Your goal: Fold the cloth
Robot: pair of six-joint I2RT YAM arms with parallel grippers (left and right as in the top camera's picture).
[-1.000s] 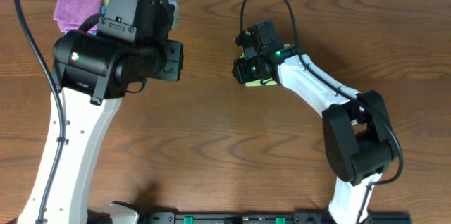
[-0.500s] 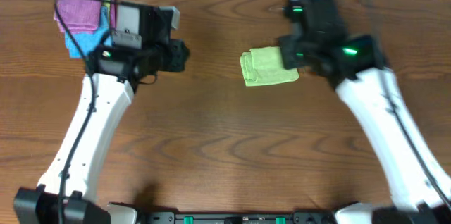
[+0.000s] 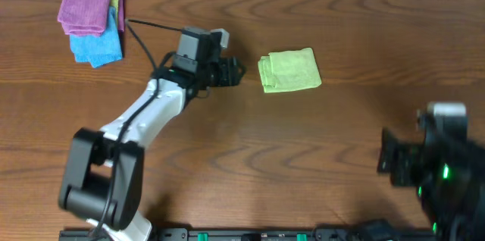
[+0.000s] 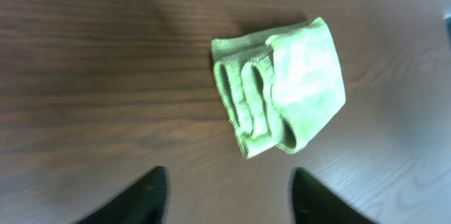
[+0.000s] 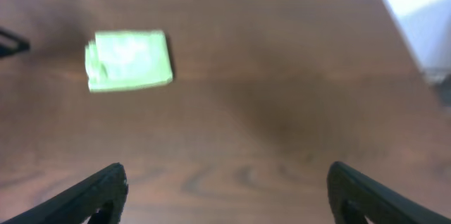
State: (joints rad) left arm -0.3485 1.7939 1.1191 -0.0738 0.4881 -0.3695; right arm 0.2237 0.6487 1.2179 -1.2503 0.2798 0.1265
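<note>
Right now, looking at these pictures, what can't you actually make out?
- Overhead: the right arm is blurred and cut off by the frame's lower right corner.
- Overhead: a yellow-green strip lies mostly hidden under the purple cloth; I cannot tell what it is.
- All views: no tag shows on the folded green cloth; the folds may hide it.

The left arm (image 3: 144, 112) has white link shells between bulky black joint housings and a thin black cable (image 3: 151, 26) off its wrist, the right arm (image 3: 439, 169) is a blurred black housing with a white cap and green lights, and the left pincer (image 4: 227, 199) and the right pincer (image 5: 229, 192) have plain black tapered fingers (image 4: 144, 197).
</note>
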